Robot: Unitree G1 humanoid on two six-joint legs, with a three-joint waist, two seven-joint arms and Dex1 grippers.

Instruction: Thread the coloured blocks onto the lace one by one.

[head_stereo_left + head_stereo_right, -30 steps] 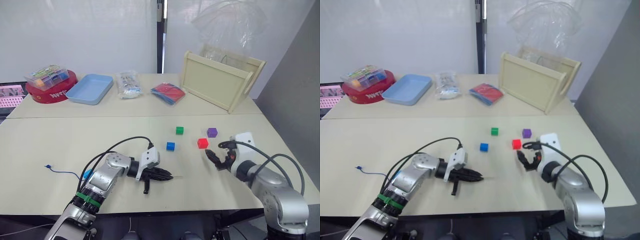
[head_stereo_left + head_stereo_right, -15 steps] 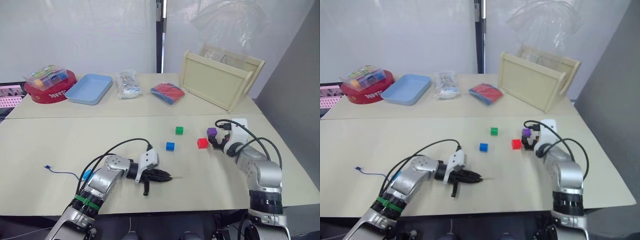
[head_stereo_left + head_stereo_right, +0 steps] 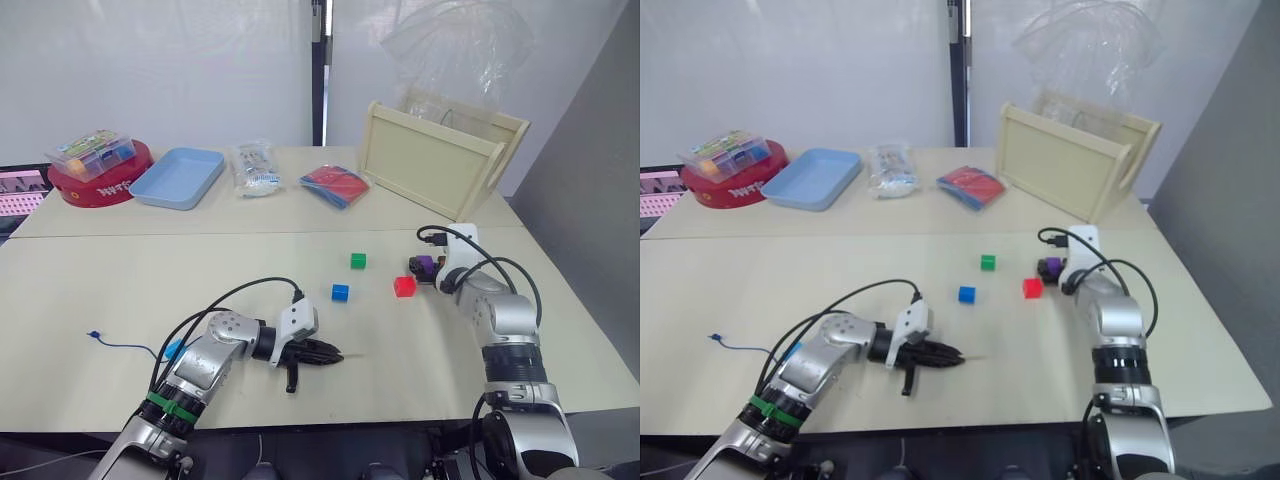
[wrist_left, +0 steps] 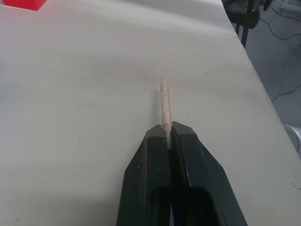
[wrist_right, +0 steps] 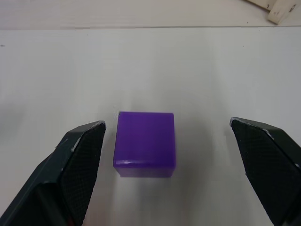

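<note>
Silver arms, white wrist blocks, black cables, green band.

Robot lab or test room, staged for manipulation trials. Two plain beige counters (image 3: 120, 280) pushed together, seam visible, against bare white wall panels (image 3: 180, 70) with a dark vertical post (image 3: 320, 75) between them. Props lined along the back: red round tin (image 3: 95, 187) with a clear plastic box of multicoloured pieces (image 3: 93, 152) on top, shallow light-blue plastic tray (image 3: 181, 177), clear packet (image 3: 256, 169), red and blue flat bag (image 3: 336, 186), pale wooden crate (image 3: 440, 165) with a clear plastic bag (image 3: 455, 45) in it. Grey partition (image 3: 590, 170) at the right.
</note>
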